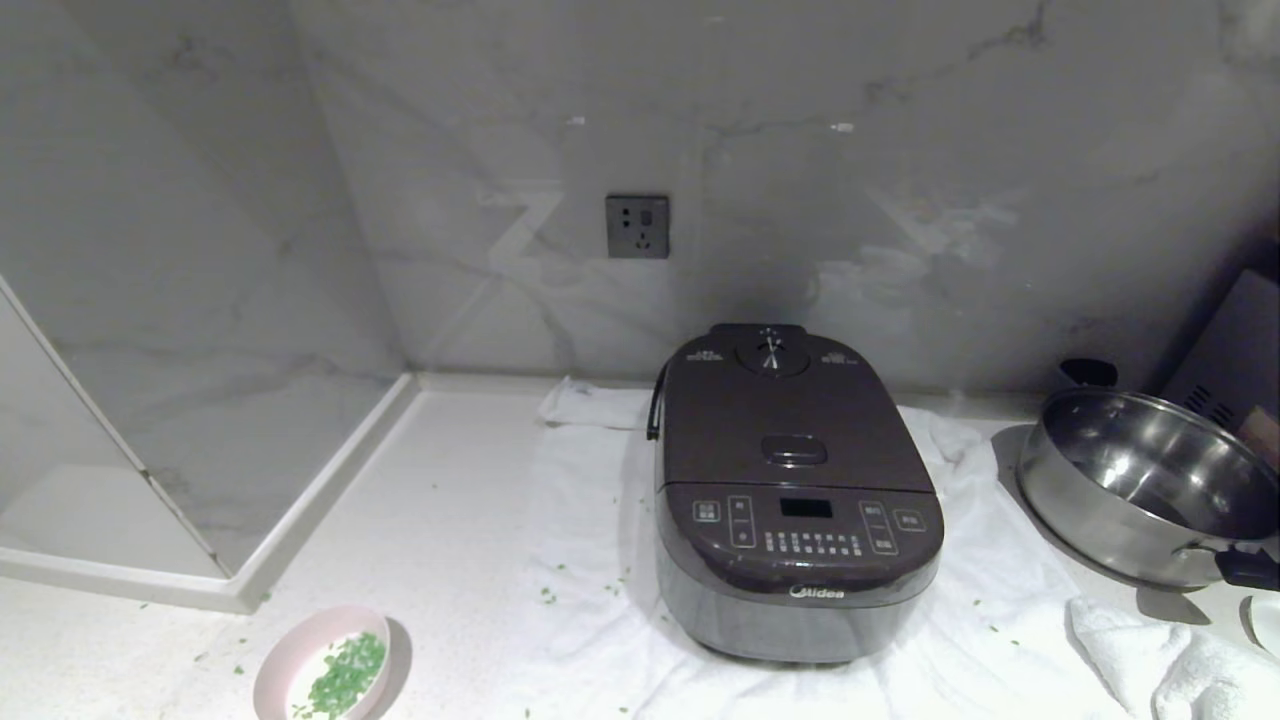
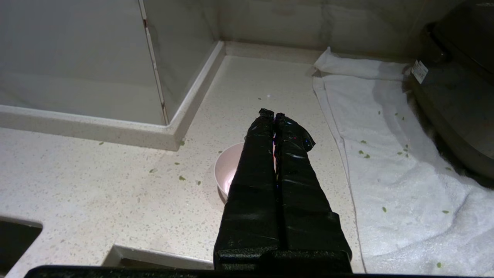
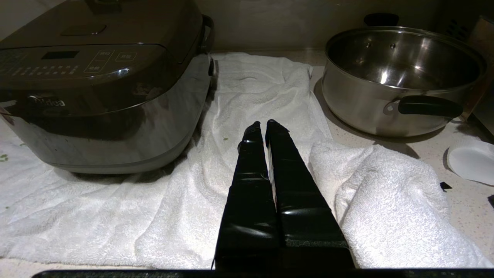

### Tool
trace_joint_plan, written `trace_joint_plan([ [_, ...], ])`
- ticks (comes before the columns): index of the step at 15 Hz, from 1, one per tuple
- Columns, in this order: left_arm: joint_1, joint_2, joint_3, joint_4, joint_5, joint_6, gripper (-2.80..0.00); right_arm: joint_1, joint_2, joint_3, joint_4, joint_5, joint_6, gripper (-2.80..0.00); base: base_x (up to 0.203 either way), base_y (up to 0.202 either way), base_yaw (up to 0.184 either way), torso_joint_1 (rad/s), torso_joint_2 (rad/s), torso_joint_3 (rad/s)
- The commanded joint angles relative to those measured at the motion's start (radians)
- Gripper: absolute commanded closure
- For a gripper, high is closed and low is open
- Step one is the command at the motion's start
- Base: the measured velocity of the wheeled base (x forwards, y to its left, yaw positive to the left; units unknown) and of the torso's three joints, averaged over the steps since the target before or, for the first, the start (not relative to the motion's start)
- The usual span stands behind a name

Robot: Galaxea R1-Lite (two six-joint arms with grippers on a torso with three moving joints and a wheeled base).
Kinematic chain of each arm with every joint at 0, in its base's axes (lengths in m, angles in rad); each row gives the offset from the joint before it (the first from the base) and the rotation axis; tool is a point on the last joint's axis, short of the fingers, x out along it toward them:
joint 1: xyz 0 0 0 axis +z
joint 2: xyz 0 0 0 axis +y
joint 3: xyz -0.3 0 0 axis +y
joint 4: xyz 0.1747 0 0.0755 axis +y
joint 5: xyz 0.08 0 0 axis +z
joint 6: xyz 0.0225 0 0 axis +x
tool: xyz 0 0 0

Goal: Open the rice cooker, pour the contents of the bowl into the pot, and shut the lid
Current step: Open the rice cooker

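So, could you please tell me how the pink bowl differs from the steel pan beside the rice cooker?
The pink bowl is small and holds chopped green bits; the steel pan is far larger, shiny and empty. The bowl has no handles; the pan has black ones. The bowl sits to the rice cooker's left, the pan to its right. Both are round and upright.

The bowl is cut off at six o'clock; the pan at three; cooker button labels unreadable.
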State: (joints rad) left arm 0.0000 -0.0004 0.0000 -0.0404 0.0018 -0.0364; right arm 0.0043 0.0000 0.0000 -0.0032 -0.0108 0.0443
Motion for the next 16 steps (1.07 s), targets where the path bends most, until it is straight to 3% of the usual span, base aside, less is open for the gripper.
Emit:
trace_joint_plan([
  [1, 0.000, 0.000, 0.015, -0.001, 0.000, 0.000, 0.00, 0.000, 0.000, 0.000, 0.000, 0.000, 0.000, 0.00, 0.000, 0.000, 0.000, 0.000, 0.00, 0.000],
  [16, 0.001, 0.000, 0.015, 0.000, 0.001, 0.000, 0.00, 0.000, 0.000, 0.000, 0.000, 0.000, 0.000, 0.00, 0.000, 0.000, 0.000, 0.000, 0.00, 0.000],
])
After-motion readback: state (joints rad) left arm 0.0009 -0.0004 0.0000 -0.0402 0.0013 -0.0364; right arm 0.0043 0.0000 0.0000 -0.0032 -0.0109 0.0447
